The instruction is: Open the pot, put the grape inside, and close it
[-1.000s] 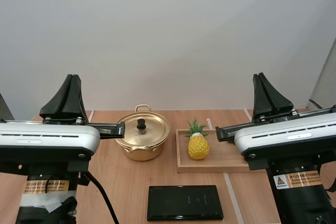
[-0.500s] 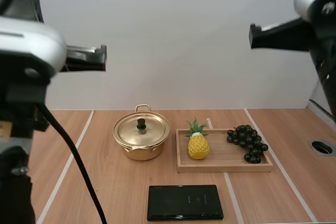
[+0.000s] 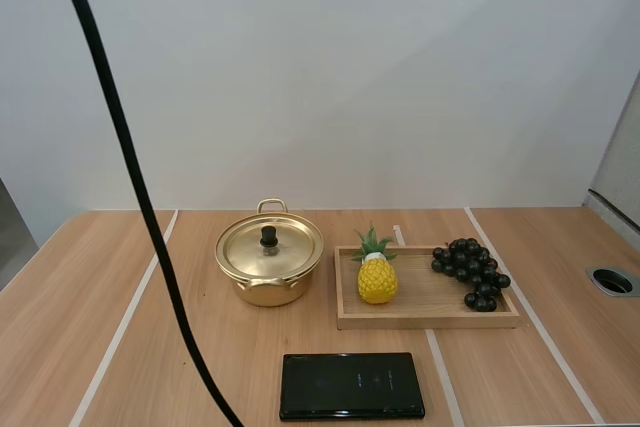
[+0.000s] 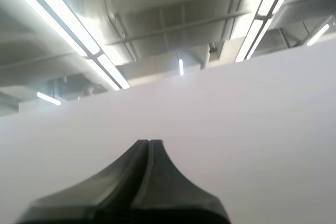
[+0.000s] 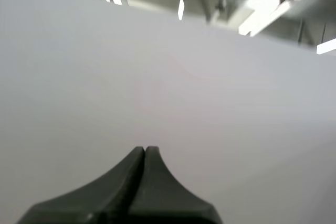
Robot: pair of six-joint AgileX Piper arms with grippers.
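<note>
A gold pot (image 3: 268, 277) stands on the table left of centre, its lid (image 3: 270, 246) with a black knob resting on it. To its right lies a wooden tray (image 3: 420, 314) with a bunch of dark grapes (image 3: 471, 273) at its right end. My left gripper (image 4: 149, 142) is shut, its fingers lying together as one dark wedge that points up at a plain white wall. My right gripper (image 5: 144, 149) is shut the same way and faces the same wall.
A yellow toy pineapple (image 3: 377, 270) stands at the tray's left end. A flat black slab (image 3: 351, 385) lies near the front edge. A round hole (image 3: 613, 280) is set in the table at the far right.
Both arms have risen out of the high view, uncovering the tray's right end and the grapes. Pot, lid and tray have not moved.
</note>
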